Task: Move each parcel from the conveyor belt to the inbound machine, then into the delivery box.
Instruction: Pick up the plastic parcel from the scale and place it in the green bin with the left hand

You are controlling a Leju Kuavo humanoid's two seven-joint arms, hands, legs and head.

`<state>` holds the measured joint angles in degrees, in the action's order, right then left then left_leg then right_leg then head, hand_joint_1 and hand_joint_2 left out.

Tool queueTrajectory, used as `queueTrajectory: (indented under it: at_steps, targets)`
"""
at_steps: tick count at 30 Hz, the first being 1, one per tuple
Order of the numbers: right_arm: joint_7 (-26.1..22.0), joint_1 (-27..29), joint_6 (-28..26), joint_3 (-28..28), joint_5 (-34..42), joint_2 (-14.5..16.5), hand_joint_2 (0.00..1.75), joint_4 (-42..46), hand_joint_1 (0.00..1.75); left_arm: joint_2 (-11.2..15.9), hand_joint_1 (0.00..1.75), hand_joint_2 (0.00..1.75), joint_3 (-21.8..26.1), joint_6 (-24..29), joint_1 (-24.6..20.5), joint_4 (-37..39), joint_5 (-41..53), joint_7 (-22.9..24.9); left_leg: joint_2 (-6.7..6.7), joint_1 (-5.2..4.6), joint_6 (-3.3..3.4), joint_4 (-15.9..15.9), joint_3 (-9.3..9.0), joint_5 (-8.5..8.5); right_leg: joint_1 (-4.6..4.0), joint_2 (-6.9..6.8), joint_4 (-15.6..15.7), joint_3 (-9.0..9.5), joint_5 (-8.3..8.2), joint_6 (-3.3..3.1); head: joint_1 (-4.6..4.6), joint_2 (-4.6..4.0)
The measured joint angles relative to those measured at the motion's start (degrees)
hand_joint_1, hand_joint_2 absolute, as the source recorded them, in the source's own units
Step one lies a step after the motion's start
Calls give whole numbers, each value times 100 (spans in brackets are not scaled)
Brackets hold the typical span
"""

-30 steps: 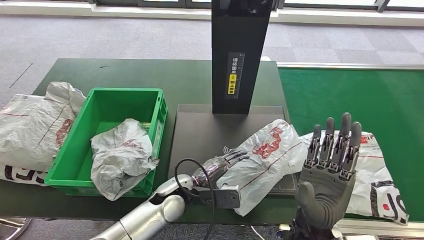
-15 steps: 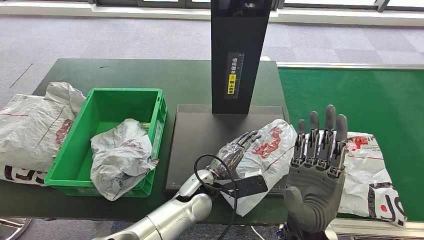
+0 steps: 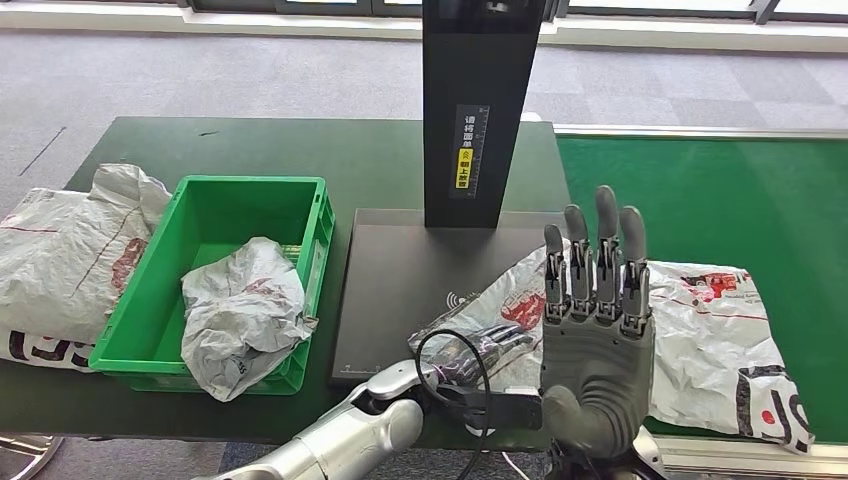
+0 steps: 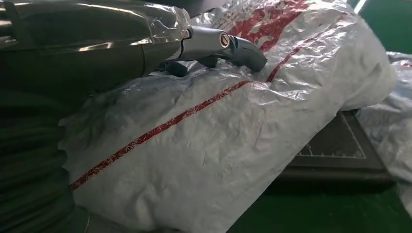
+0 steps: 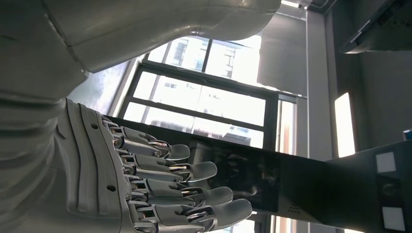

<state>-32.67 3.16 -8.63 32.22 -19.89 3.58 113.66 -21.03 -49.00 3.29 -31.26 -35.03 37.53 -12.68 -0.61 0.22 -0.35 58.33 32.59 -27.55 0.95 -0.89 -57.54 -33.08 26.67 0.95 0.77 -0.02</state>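
Note:
A white parcel with red print (image 3: pixel 505 292) (image 4: pixel 233 131) lies on the black plate of the inbound machine (image 3: pixel 400 262). My left hand (image 3: pixel 482 345) reaches in from below and lies open on it. Its fingers (image 4: pixel 233 44) lie over the top of the bag, and the bag bulges against the palm. My right hand (image 3: pixel 597 325) (image 5: pixel 145 184) is raised in front of the parcel with nothing in it, its fingers straight and together, hiding the bag's right part. A second white parcel (image 3: pixel 715 340) lies on the green conveyor belt (image 3: pixel 720 200). The green delivery box (image 3: pixel 300 200) holds one crumpled parcel (image 3: pixel 243 312).
The machine's black upright column (image 3: pixel 480 110) stands at the back of the plate. A large white parcel (image 3: pixel 65 250) lies on the dark green table (image 3: pixel 250 145) left of the box. The table's front edge runs just below the box and the plate.
My right hand has moved left and now stands in front of the parcel. My left hand has moved right along the plate's front edge, over the bag's near part.

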Motion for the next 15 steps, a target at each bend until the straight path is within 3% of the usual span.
queueTrajectory:
  at_steps: [12,13,15]
  targets:
    - [-39,-19,105,-1,-10,63,175,-63,0,-27,0,175,-13,-294,-37,218,-33,13,0,0,0,0,-1,0,0,-1,0,2,0,0,-1,0]
    - [-42,-19,124,-1,-19,72,175,-66,0,-28,28,175,-22,-337,-50,233,-50,17,0,0,0,0,-1,0,0,-1,0,3,0,0,0,0]
    - [-44,-19,148,0,-35,84,175,-68,0,-28,115,175,-43,-392,-77,261,-70,20,0,0,0,0,-3,0,0,-1,0,4,0,0,1,0]
